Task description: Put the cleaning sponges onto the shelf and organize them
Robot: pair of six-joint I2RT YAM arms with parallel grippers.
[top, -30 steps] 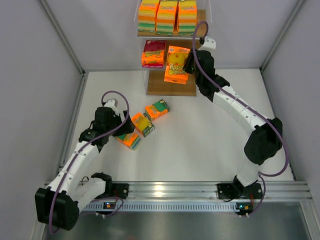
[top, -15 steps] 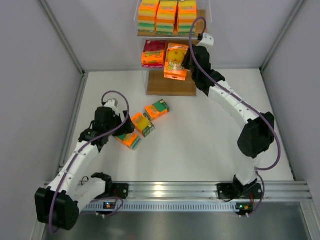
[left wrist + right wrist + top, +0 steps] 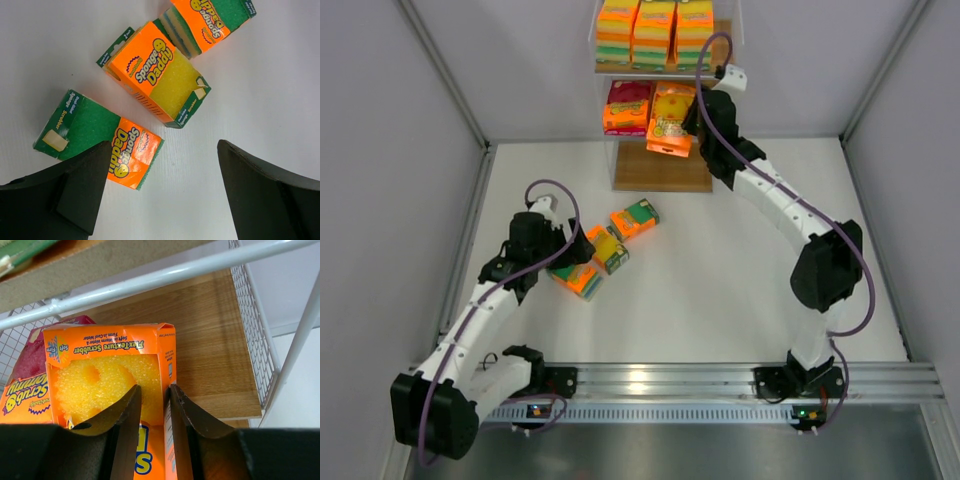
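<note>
Right gripper (image 3: 153, 392) around yellow sponge (image 3: 102, 380) at shelf (image 3: 215, 340)

Right wrist view: lower part of yellow pack (image 3: 100, 375) hidden behind fingers of my right gripper (image 3: 153, 392) and cut by bottom edge. Magenta pack (image 3: 22, 375) cut by left edge, partly behind yellow pack.
Left wrist view: far pack (image 3: 212, 20) cut by top edge. Corner of green-faced pack (image 3: 90, 132) hidden under finger of my left gripper (image 3: 163, 155).
Top view: top tier of shelf (image 3: 665, 172) cut by frame edge. My right fingertips hidden, apparently behind gripper body. Pack lettering too small to read.
</note>
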